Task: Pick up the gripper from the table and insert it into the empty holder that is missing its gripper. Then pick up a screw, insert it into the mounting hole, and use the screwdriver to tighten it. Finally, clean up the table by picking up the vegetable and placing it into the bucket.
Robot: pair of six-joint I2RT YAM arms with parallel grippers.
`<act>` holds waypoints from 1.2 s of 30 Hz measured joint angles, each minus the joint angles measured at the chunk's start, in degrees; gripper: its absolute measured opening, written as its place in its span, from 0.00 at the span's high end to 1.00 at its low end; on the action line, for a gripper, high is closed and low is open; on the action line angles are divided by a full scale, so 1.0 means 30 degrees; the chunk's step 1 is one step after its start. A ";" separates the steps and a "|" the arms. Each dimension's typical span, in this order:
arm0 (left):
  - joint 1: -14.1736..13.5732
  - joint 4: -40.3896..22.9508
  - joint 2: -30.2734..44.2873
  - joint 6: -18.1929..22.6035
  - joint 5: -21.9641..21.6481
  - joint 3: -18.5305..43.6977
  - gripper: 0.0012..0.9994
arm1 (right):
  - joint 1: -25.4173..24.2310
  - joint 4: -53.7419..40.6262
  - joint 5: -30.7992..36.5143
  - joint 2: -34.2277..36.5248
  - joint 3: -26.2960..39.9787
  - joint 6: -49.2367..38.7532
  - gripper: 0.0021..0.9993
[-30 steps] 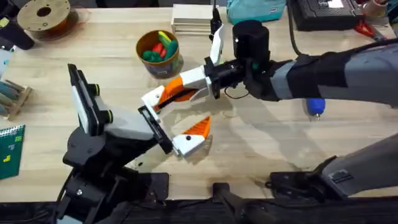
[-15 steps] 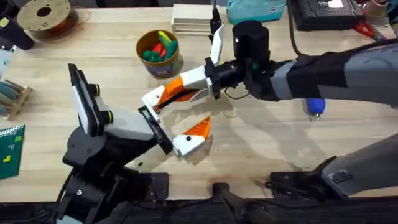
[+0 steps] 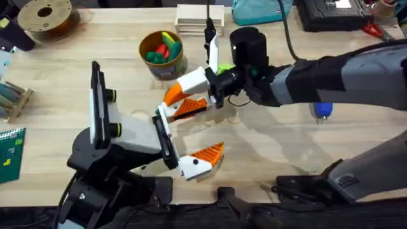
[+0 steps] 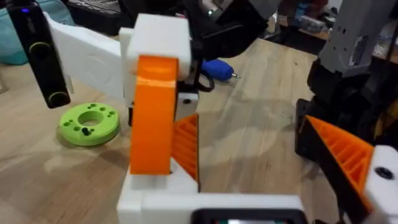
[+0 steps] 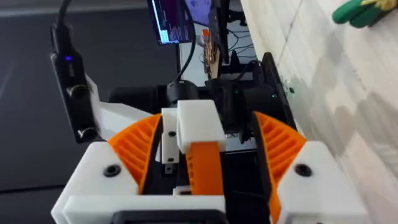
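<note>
The small orange plastic wedge with a ribbed face [image 4: 186,146] stands upright on the white angular plastic holder [image 4: 155,193] of the left claw [image 3: 181,140], ribs turned toward that claw's other orange pad [image 4: 342,155]. The left claw is spread wide. The right claw [image 3: 184,98] has reached to the outer face of its far side, right against the wedge and holder; whether it is clamping anything I cannot tell.

The pale wooden desk [image 3: 286,146] runs under both arms. Close to the right claw on its far side lies one flat bright-green disc with holes [image 4: 89,122], and a little beyond that one round tub with a brown-orange wall [image 3: 169,72] holding green, red and yellow toy produce. One blue cylindrical screwdriver [image 3: 323,109] lies well behind the right claw, beside its arm. One dark green toy vegetable [image 5: 360,12] rests on the wood, apart from the right claw.

At the desk's far edge – a filament spool [image 3: 44,16], a stack of thin wooden boards [image 3: 197,19] and a teal pouch [image 3: 261,9].
</note>
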 joint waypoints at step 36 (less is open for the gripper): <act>0.0000 -0.0015 0.0000 0.0006 0.0285 0.0000 0.01 | -0.2562 -2.4321 2.2584 -0.1068 1.1788 -1.9350 0.35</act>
